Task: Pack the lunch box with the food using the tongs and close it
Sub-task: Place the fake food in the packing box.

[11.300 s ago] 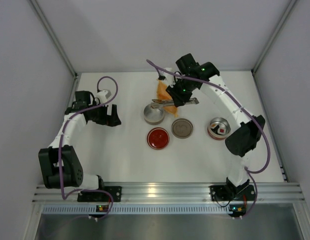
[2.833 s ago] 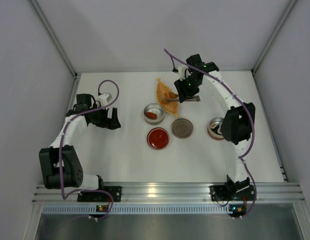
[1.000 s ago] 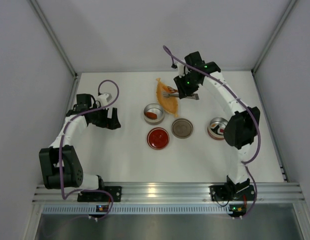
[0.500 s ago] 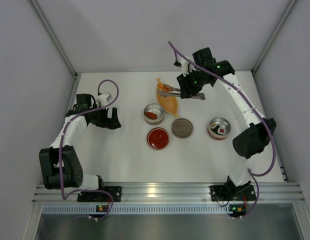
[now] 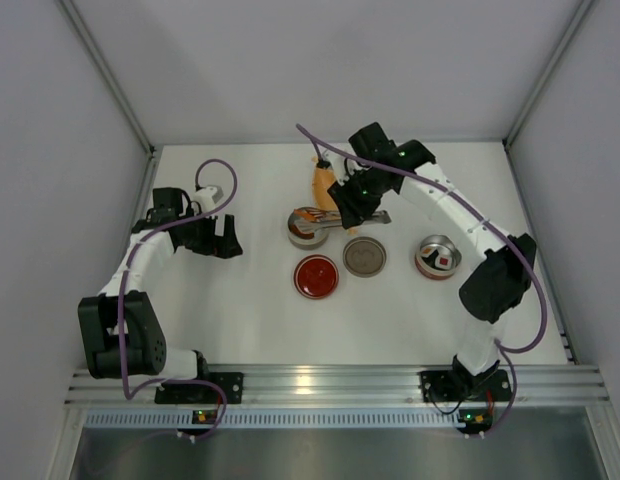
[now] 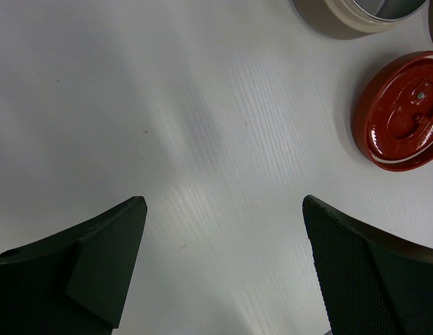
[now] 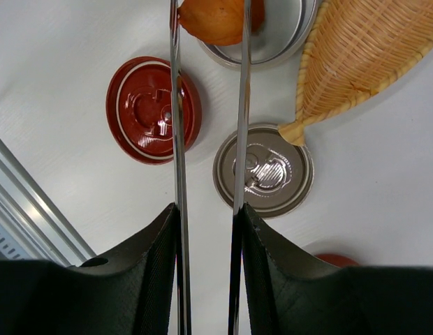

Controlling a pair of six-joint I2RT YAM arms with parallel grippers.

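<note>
The orange-brown lump (image 7: 215, 19) is pinched between the tips of the tongs (image 7: 177, 139), straight ahead of the right gripper (image 7: 208, 213). In the wrist view it overlaps the near rim of the steel tin (image 7: 272, 56). How high it hangs above the tin cannot be told.

The tongs' long axis runs in line with the gripper's fingers. Seen from above, the tips point left toward that tin, and the joined end sticks out to the right beyond the gripper. The gripper's 2 fingers press the 2 thin arms toward each other from outside, so the arms run nearly parallel and bite on the lump.

The lump is smooth, rounded and glossy, wider than the gap between the arms. It looks soft enough to slip, so it probably needs a slight shift further over the tin before the squeeze is eased.

The woven leaf-shaped dish (image 7: 363, 63) lies just beside the tin. The silver lid (image 7: 264, 169) and the red lid (image 7: 152, 110) lie flat, nearer the robot. A 2nd tin (image 5: 437, 256), well apart to the right, holds 2 small pieces.

The left gripper (image 6: 223, 209) is spread wide over bare table (image 6: 202, 105), well apart, so the right arm is the nearer one.
</note>
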